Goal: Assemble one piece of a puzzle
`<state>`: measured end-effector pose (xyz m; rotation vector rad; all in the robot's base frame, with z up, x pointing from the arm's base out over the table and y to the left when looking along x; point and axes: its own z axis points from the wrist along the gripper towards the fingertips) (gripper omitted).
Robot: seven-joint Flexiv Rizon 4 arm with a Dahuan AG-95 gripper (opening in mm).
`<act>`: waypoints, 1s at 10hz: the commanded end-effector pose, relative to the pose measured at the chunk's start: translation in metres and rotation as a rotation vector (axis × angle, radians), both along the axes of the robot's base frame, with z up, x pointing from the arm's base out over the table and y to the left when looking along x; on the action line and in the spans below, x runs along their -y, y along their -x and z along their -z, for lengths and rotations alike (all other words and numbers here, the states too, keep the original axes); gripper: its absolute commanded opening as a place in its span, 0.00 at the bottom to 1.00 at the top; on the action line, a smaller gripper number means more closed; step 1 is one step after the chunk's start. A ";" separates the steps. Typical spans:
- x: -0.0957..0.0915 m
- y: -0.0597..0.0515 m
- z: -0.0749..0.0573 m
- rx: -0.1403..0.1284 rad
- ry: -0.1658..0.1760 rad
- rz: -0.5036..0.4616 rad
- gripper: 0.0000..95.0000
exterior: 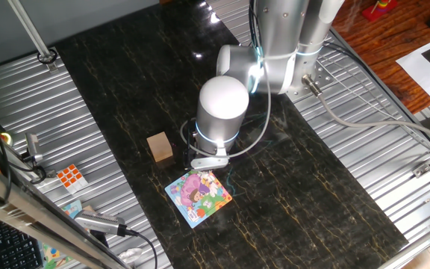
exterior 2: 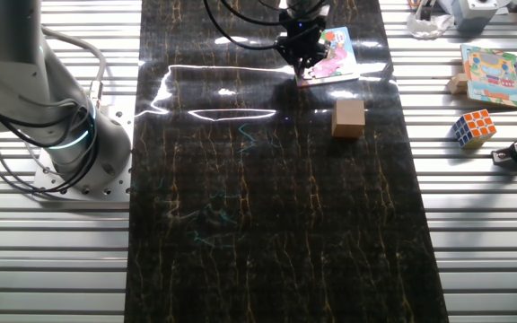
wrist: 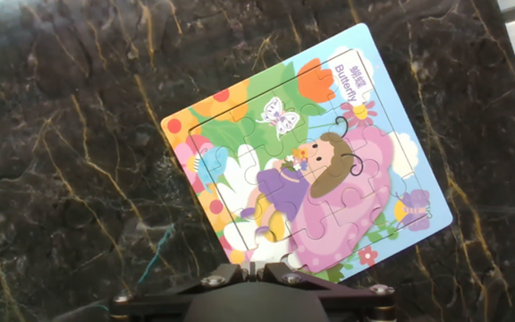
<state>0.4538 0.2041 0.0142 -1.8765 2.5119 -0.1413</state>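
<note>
The puzzle (wrist: 311, 152) is a small square board with a blue border and a cartoon girl in pink among flowers; it lies flat on the dark marble mat (exterior: 290, 194). The two fixed views also show the puzzle (exterior: 198, 196) (exterior 2: 330, 54). My gripper (wrist: 252, 268) hangs just over the puzzle's near left edge, its jaws drawn together. A thin pale sliver, the piece (wrist: 252, 266), stands edge-on between them. The gripper (exterior: 213, 168) (exterior 2: 302, 56) is mostly hidden under the arm's wrist in the fixed views.
A tan wooden cube (exterior: 159, 146) (exterior 2: 348, 117) stands on the mat close beside the puzzle. An orange-and-white Rubik's cube (exterior: 71, 177) (exterior 2: 473, 127) and another picture board (exterior 2: 490, 75) lie on the ribbed metal table off the mat.
</note>
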 end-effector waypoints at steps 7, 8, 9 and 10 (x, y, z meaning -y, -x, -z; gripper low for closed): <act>-0.003 -0.002 -0.007 -0.006 -0.009 0.017 0.00; -0.004 -0.002 -0.007 -0.005 -0.011 0.020 0.00; -0.003 -0.002 -0.006 -0.004 -0.009 0.023 0.00; -0.002 -0.003 -0.003 -0.003 -0.010 0.024 0.00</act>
